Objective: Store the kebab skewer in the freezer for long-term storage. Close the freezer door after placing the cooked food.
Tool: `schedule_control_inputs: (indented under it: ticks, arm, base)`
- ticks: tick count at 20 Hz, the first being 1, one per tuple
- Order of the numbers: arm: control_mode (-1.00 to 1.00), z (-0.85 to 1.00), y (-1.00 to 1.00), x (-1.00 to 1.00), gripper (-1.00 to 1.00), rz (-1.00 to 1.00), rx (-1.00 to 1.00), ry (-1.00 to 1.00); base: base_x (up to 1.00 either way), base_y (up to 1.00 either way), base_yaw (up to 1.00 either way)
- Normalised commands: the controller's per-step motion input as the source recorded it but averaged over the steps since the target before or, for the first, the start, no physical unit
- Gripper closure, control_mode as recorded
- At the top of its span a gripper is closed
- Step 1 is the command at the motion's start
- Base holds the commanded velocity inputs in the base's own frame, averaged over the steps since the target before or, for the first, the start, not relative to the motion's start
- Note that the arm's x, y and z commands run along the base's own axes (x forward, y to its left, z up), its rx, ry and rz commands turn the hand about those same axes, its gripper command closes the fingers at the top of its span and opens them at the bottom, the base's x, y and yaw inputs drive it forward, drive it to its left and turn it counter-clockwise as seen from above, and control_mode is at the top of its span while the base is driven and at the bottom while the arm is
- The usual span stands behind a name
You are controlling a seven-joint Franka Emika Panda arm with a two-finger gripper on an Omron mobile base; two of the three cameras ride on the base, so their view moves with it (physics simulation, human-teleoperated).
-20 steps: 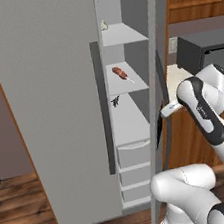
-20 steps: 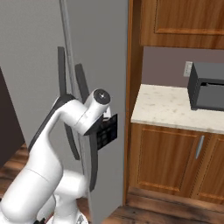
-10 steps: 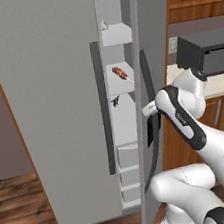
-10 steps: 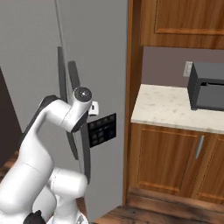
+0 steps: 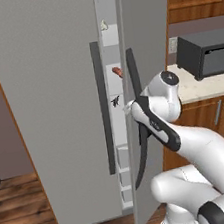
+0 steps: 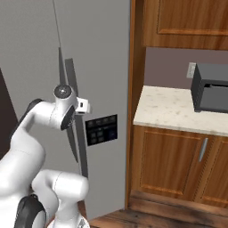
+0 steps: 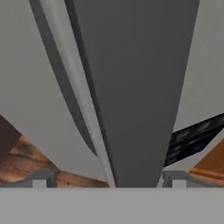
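The freezer door (image 6: 104, 62), grey with a black dispenser panel (image 6: 101, 130), stands a narrow gap short of the freezer (image 5: 50, 92) front. Through that gap the kebab skewer (image 5: 117, 72) lies on a white shelf. My gripper (image 7: 108, 180) is open, and the door's long dark handle (image 7: 131, 87) runs between its fingertips (image 7: 41, 180). The handle fills less than half of the space between them. In the base views my hand (image 6: 83, 106) sits against the handle (image 5: 134, 88) at about mid height.
The other fridge door (image 5: 48, 143) is shut, its handle (image 5: 102, 108) close to the left of the gap. A small pale item (image 5: 104, 25) and a dark one (image 5: 115, 101) sit on other shelves. A dark microwave (image 6: 211, 87) stands on the counter (image 6: 169, 107) to the right, above wooden cabinets.
The freezer door has swung toward shut and the gap has narrowed to a slit. My arm has moved left and forward with the handle. The jaws stay open.
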Motion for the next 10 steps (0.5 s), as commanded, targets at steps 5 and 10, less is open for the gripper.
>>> schedule_control_inputs:
  ticks: [5, 10]
  arm:
    - [-1.00, 0.09, 0.17, 0.14, -1.00, -0.13, -0.08, 0.00]
    - [-1.00, 0.33, -0.04, -0.02, -1.00, -0.04, -0.01, 0.00]
  base:
    - [0.00, 0.00, 0.00]
    - [0.00, 0.00, 0.00]
